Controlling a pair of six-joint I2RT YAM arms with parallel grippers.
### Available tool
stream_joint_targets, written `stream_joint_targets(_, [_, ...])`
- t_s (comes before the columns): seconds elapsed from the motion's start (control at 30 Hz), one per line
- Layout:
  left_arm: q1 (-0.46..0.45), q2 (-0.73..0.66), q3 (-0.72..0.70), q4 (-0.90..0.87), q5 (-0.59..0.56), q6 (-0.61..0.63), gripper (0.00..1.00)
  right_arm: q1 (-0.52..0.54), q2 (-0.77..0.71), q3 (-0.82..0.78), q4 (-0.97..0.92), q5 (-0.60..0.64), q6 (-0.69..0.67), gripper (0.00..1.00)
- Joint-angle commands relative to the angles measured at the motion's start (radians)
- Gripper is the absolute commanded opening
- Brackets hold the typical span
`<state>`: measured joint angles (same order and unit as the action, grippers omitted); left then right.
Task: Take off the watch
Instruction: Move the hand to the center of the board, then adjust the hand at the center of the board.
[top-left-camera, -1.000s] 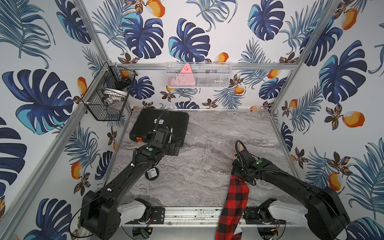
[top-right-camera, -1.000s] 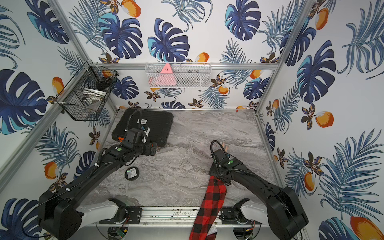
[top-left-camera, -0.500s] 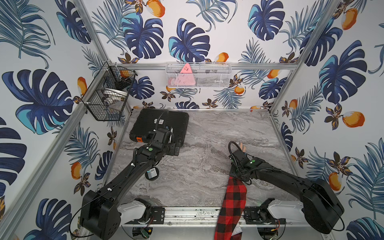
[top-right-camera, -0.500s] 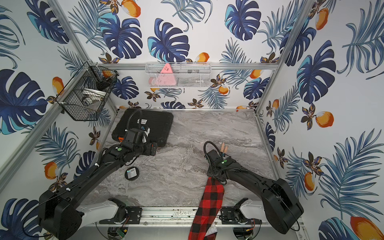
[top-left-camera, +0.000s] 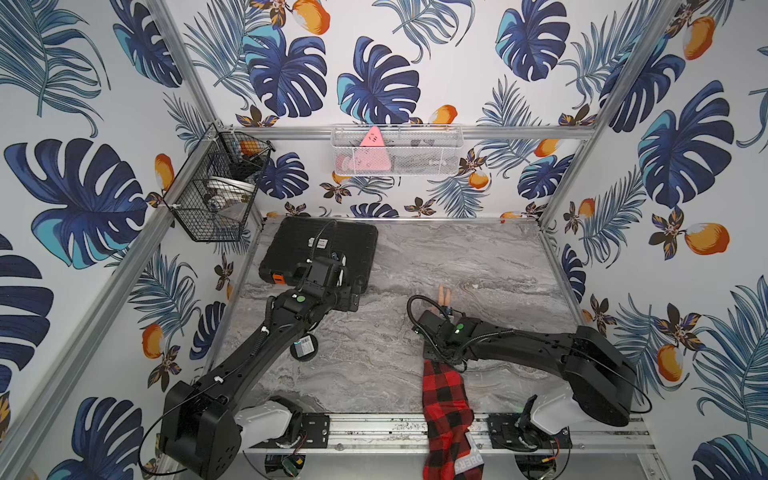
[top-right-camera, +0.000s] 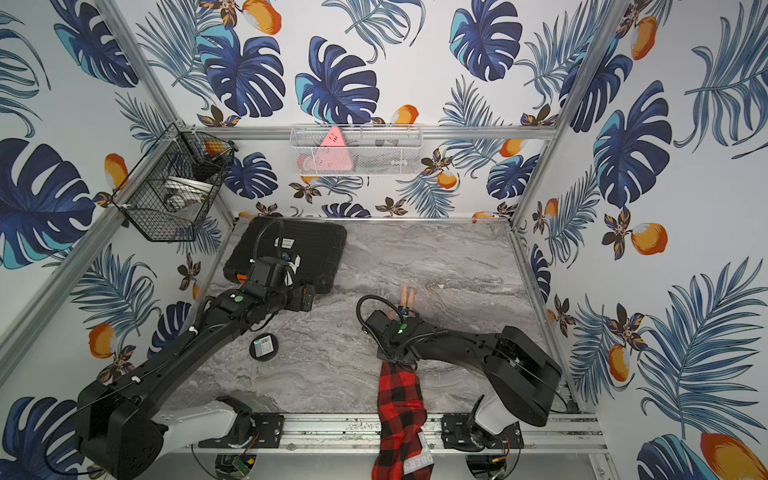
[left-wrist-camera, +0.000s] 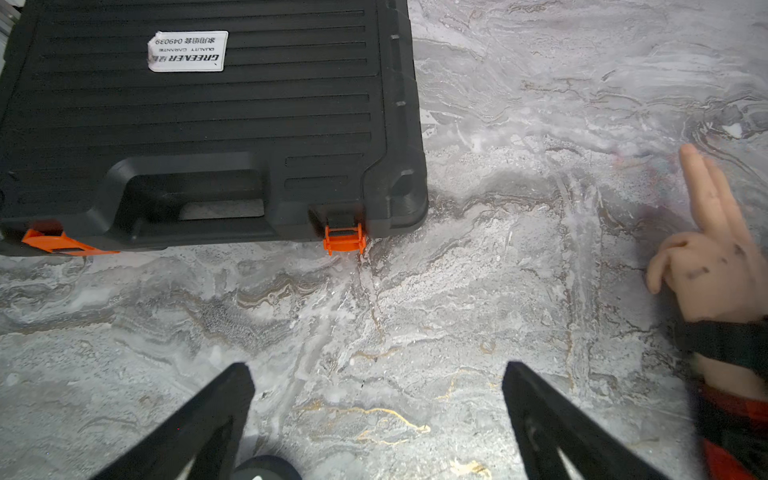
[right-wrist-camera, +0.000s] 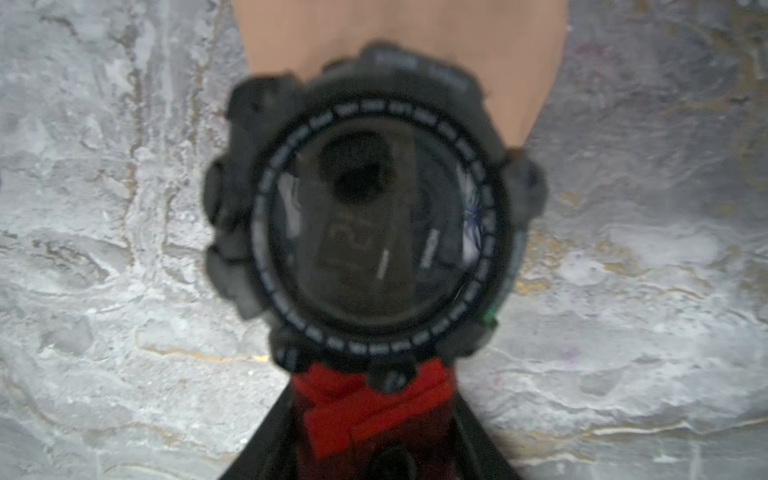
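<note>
The watch is black with a greyish dial. The sleeve is red-and-black check. The worktop is grey veined marble. The tool case is black with orange latches. The walls show blue leaves on white.

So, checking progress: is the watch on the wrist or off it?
On. The right wrist view shows the watch lying on the bare wrist, right next to the red plaid sleeve.

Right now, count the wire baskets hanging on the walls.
2: a black wire basket on the left side rail, a white mesh basket on the back wall. No others show.
</note>
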<state>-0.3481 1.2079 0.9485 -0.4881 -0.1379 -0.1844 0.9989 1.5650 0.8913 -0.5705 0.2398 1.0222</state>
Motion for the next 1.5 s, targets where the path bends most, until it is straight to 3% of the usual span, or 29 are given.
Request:
stream_joint_targets(0.0, [0.001,0.002,-0.001,0.002,0.010,-0.013,0.99,0.051,0.053,0.056,0.062,-0.005,0.055,0.47])
stream_joint_targets(0.23, [0.000,0.012,-0.005,0.012,0.067,-0.019,0.99,0.083,0.124,0.119,0.060,0.015,0.049,0.51])
stream_joint_targets(0.37, [-0.010,0.028,-0.004,0.014,0.104,-0.041,0.99,0.075,0.084,0.118,0.046,0.053,0.024,0.62])
stream_joint_targets(0.57, [-0.066,0.050,-0.007,0.020,0.138,-0.168,0.97,0.001,-0.026,0.072,0.093,-0.021,-0.023,0.76])
stream_joint_targets(0.87, [-0.265,0.096,0.009,0.015,0.138,-0.349,0.93,-0.246,-0.254,-0.053,0.119,-0.165,-0.089,0.78])
stream_joint_targets(1.13, [-0.500,0.230,0.112,-0.037,0.015,-0.540,0.91,-0.411,-0.350,-0.066,0.026,-0.182,-0.188,0.79])
stream_joint_targets(1.3, [-0.658,0.362,0.202,-0.086,-0.080,-0.626,0.92,-0.464,-0.373,-0.080,0.012,-0.198,-0.212,0.80])
stream_joint_targets(1.47, [-0.724,0.482,0.240,-0.095,-0.111,-0.691,0.94,-0.484,-0.389,-0.100,0.018,-0.218,-0.212,0.80])
